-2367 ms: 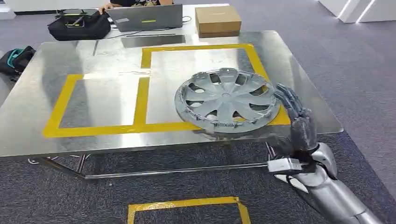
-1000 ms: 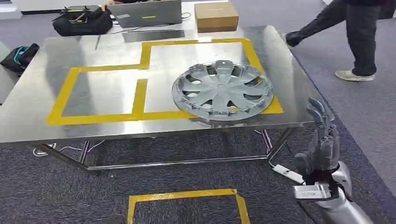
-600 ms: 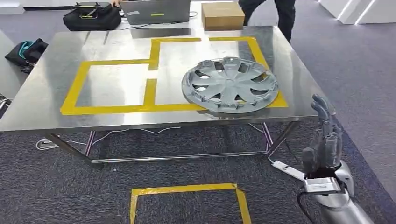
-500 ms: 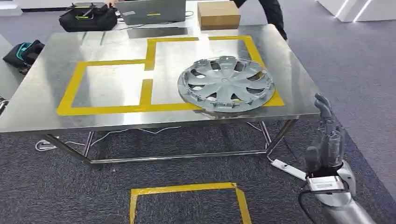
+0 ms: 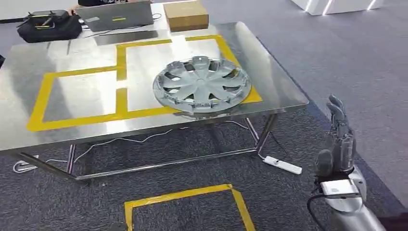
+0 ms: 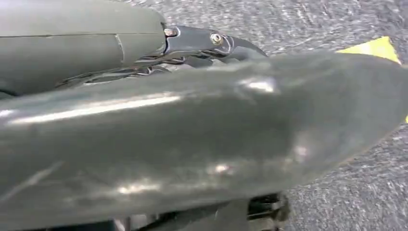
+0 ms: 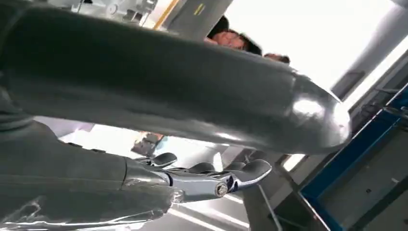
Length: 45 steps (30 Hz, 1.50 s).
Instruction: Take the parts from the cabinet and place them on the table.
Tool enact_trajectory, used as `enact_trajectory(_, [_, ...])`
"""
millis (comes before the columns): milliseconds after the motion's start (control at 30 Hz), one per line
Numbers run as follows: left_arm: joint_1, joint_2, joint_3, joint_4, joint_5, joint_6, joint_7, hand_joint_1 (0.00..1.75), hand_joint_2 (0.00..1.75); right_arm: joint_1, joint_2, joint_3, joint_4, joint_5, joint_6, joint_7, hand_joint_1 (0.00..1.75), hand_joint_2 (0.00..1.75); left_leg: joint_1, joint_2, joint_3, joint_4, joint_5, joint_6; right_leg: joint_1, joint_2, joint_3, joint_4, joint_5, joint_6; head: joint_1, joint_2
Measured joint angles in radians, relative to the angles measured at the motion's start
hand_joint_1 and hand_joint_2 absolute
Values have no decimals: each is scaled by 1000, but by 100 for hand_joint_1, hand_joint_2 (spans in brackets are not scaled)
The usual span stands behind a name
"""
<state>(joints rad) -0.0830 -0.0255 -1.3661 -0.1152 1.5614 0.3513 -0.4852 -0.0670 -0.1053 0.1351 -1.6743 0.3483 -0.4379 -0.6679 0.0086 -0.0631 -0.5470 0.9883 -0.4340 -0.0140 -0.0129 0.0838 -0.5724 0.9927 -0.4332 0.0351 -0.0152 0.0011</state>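
1. Hubcap (image 5: 202, 84), silver and spoked, lies flat on the steel table (image 5: 279, 86), inside the right-hand cell of the yellow tape outline (image 5: 72, 120), its near rim overlapping the tape.
2. Right hand (image 5: 338, 142) is raised beside the table's near right corner, well apart from the hubcap, fingers slightly curved and close together, holding nothing.
3. Left hand (image 6: 202, 139) hangs over grey carpet in the left wrist view; whether its fingers are spread or curled cannot be told.
4. At the table's far edge sit a cardboard box (image 5: 185, 15), a laptop (image 5: 115, 15) and a black bag (image 5: 48, 25).
5. A white power strip (image 5: 282, 165) lies on the carpet by the table's near right leg, between the hand and the table frame, its cable running under the table.
6. A yellow tape square (image 5: 185, 204) marks the floor in front of the table.
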Motion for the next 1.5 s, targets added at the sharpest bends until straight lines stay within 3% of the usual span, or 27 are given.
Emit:
enact_trajectory(100, [-4,0,0,0,4,39,1,0,0,4,0,-8,0,2,2,-1,0,0,1,22,-4,-13,-12,15,-2,22,-14,-3,10,20,0,0])
enact_trajectory(133, [-5,-3,0,0,6,61,2,0,0,6,0,-14,0,2,2,-1,0,0,3,35,-3,-17,-8,23,-3,-4,-26,9,0,23,0,0])
enact_trajectory(167, [-6,-5,0,0,6,77,2,0,0,3,0,-16,0,2,3,0,0,0,2,40,-3,-17,-8,31,1,-48,-44,47,-26,26,11,0])
enact_trajectory(200, [-5,-6,0,0,6,94,2,0,0,3,0,-18,0,2,3,1,0,0,-1,51,-4,-17,-9,36,0,-68,-78,121,-67,30,16,0])
enact_trajectory(267, [-3,-10,0,0,8,135,-6,0,0,11,0,-19,0,2,6,3,0,0,-5,71,-5,-17,-8,40,0,-76,-152,284,-134,34,17,0])
enact_trajectory(300, [-3,-11,0,1,8,153,-11,0,0,18,0,-21,0,2,6,4,0,0,-7,82,-6,-17,-8,40,0,-76,-172,327,-142,35,17,0])
enact_trajectory(333, [-3,-12,0,1,8,167,-16,0,0,22,0,-22,0,2,6,6,0,0,-7,91,-5,-16,-8,40,0,-77,-164,315,-126,35,17,0])
enact_trajectory(400, [-5,-15,0,1,8,188,-21,0,0,26,0,-24,0,1,6,7,0,0,-8,110,-3,-16,-10,39,1,-87,-85,171,-50,31,16,0])
enact_trajectory(433, [-6,-17,0,1,8,201,-21,0,0,26,0,-25,0,1,6,8,0,0,-8,121,0,-16,-12,36,2,-114,-29,74,-12,30,18,0])
enact_trajectory(467, [-5,-18,0,1,8,212,-20,0,0,25,0,-27,0,0,6,10,0,0,-16,128,2,-13,-15,31,8,-163,2,12,-16,33,18,0])
enact_trajectory(500, [-5,-18,0,1,9,220,-20,0,0,25,1,-29,0,-2,6,11,0,0,-21,133,0,-9,-17,26,8,-147,9,7,-12,20,18,0])
enact_trajectory(600, [-6,-19,0,1,9,234,-15,0,0,42,1,-52,0,-24,6,20,0,0,-21,160,0,-11,-14,16,11,-115,-5,12,-7,9,17,0])
enact_trajectory(633, [-6,-19,0,1,9,239,-10,0,0,46,1,-61,0,-36,6,24,0,0,-19,156,-2,-8,-23,9,3,-105,-4,8,-2,1,17,0])
enact_trajectory(700, [-7,-23,0,1,9,250,-2,0,0,57,5,-84,1,-68,14,27,0,0,-14,85,-36,80,-89,-3,-1,-90,-7,7,3,-8,14,0])
enact_trajectory(767, [-3,-23,0,1,9,254,5,0,0,71,9,-107,6,-85,18,27,0,0,-11,71,-113,249,-165,-7,-1,-70,-12,7,5,-12,14,0])
enact_trajectory(800, [-1,-23,0,1,9,256,7,0,0,78,11,-115,8,-88,18,27,0,0,-11,71,-142,307,-180,-7,-1,-57,-15,7,6,-12,14,0])
enact_trajectory(833, [-1,-24,0,1,9,258,7,0,0,85,13,-124,12,-92,18,30,0,0,-10,70,-145,312,-168,-6,-1,-44,-15,7,7,-13,14,0])
enact_trajectory(900, [-2,-24,1,1,9,259,7,0,0,95,19,-148,28,-99,10,38,0,0,-7,63,-92,199,-84,-3,-3,-17,-15,7,10,-9,14,0])
enact_trajectory(933, [-2,-24,2,1,9,258,7,0,0,100,24,-171,44,-110,3,47,0,0,-4,46,-46,107,-39,-1,-5,-6,-15,7,12,-6,14,0])
enact_trajectory(967, [-2,-26,2,1,9,258,8,0,0,102,30,-205,75,-139,9,53,0,0,2,0,-8,28,-15,-2,-6,4,-16,7,14,0,14,0])
enact_trajectory(1000, [-3,-29,3,1,9,258,8,0,0,100,34,-241,113,-169,23,43,0,0,5,-18,6,-8,-30,0,0,14,-25,15,12,6,13,0])
enact_trajectory(1100, [-3,-37,4,1,9,259,9,0,0,110,40,-349,220,-205,45,18,0,0,-7,4,-4,2,-25,20,-12,37,-34,2,26,28,14,0])
enact_trajectory(1133, [-3,-40,5,1,9,259,10,0,0,107,42,-373,247,-194,36,32,0,0,1,21,-3,-5,-18,30,-12,45,-47,2,28,34,12,0])
enact_trajectory(1200, [-6,-42,9,1,9,261,11,0,0,93,45,-416,329,-168,28,62,0,0,-2,42,-3,-7,-17,43,-4,-50,-77,74,-20,39,27,0])
enact_trajectory(1233, [-6,-43,10,1,9,262,14,0,0,76,47,-442,397,-161,26,61,0,0,-5,55,-3,-7,-18,45,-4,-67,-111,150,-59,42,26,0])
enact_trajectory(1300, [-4,-46,11,1,9,264,18,0,0,60,48,-486,502,-161,16,39,0,0,-8,72,-4,-6,-18,48,-6,-78,-167,273,-109,45,27,0])
enact_trajectory(1500, [-3,-47,11,1,9,264,18,0,0,46,48,-525,597,-167,6,14,0,0,-10,84,-5,-6,-18,48,-6,-78,-187,321,-119,46,27,0])
